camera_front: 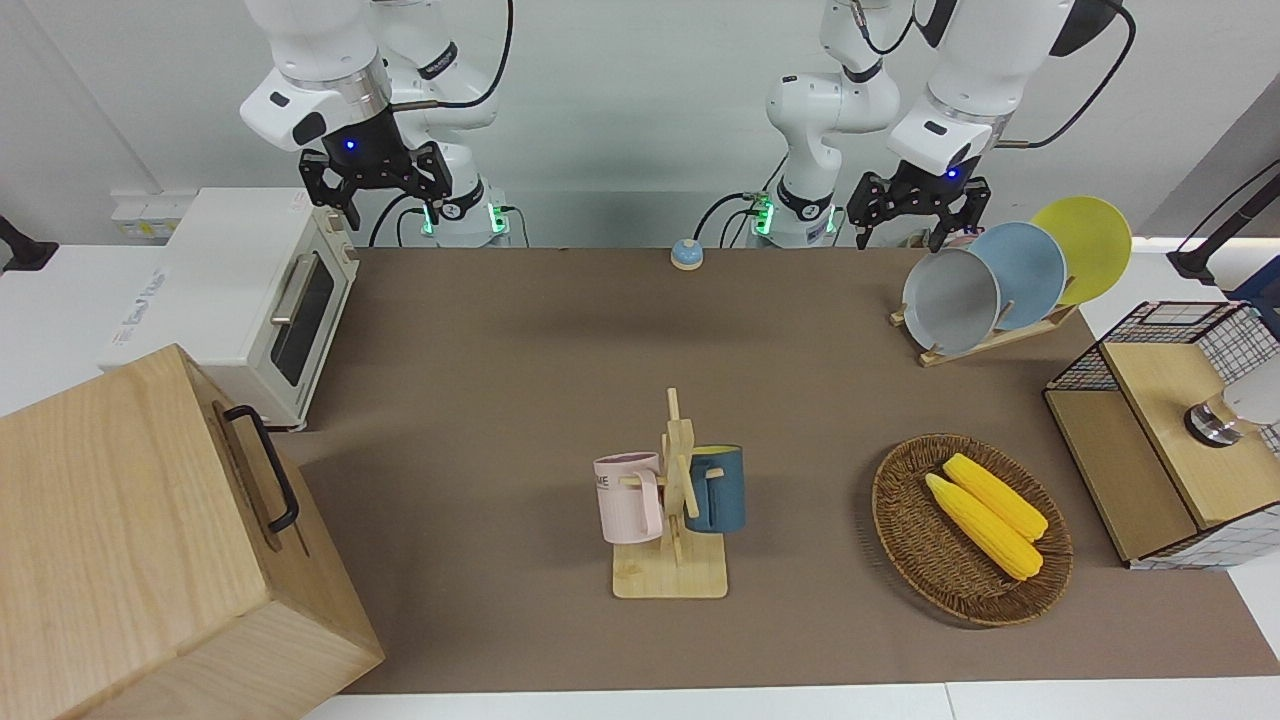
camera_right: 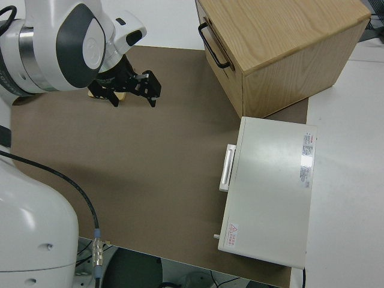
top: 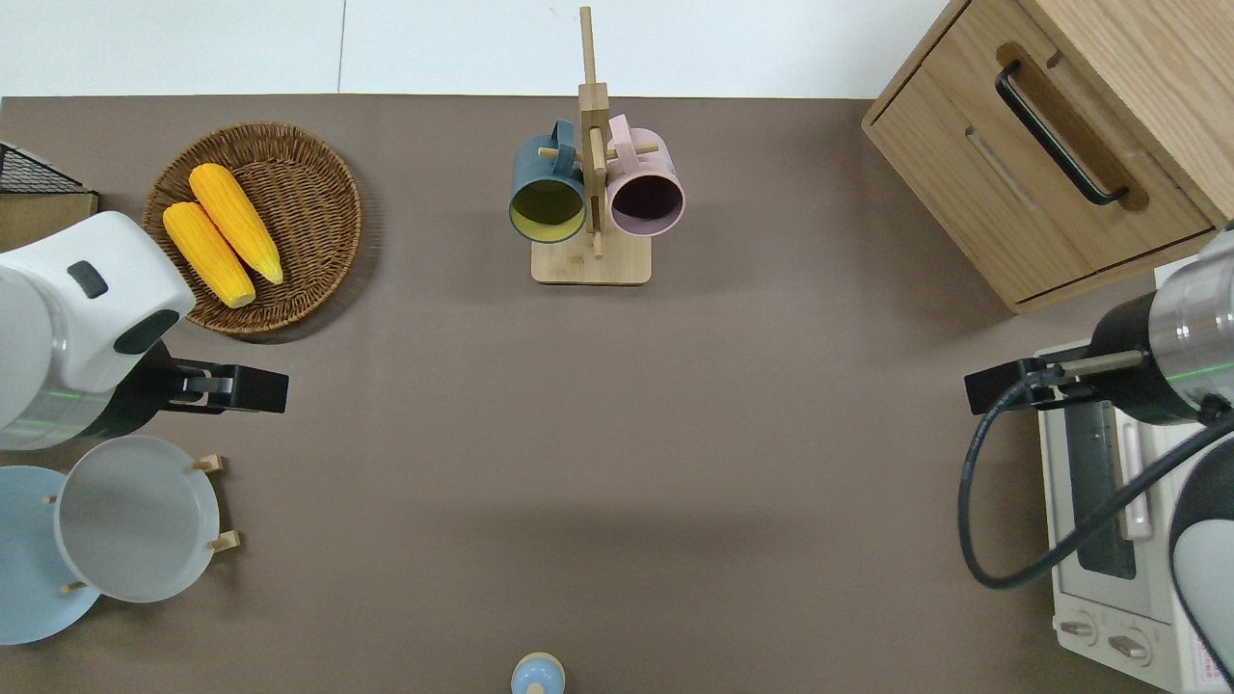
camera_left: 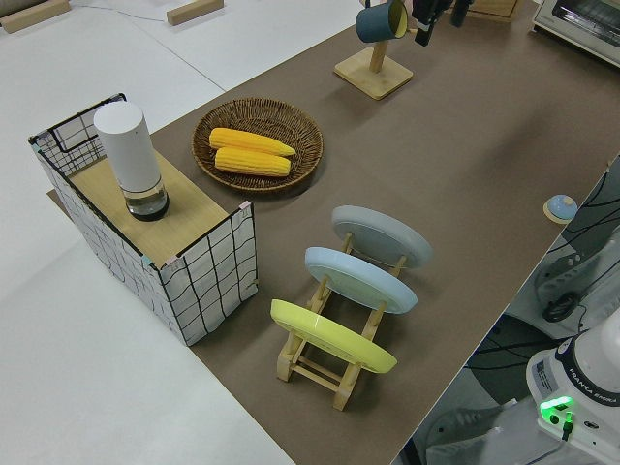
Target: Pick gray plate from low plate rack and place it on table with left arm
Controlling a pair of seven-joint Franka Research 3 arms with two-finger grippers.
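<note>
The gray plate [camera_front: 950, 300] leans in the slot of the low plate rack [camera_front: 1000, 340] nearest the table's middle, at the left arm's end of the table [camera_front: 560, 400]. It also shows in the overhead view [top: 135, 516] and the left side view [camera_left: 383, 235]. My left gripper [camera_front: 905, 215] is open and empty in the air. In the overhead view the left gripper [top: 188, 390] is over the mat just past the gray plate's rim, between rack and basket. My right gripper [camera_front: 378, 195] is open and parked.
A sky-blue plate [camera_front: 1030, 270] and a yellow plate [camera_front: 1090, 240] fill the rack's other slots. A wicker basket with corn [camera_front: 970, 530], a mug stand with two mugs [camera_front: 672, 500], a wire-and-wood box [camera_front: 1170, 440], a toaster oven [camera_front: 250, 300] and a wooden drawer box [camera_front: 150, 540] stand around.
</note>
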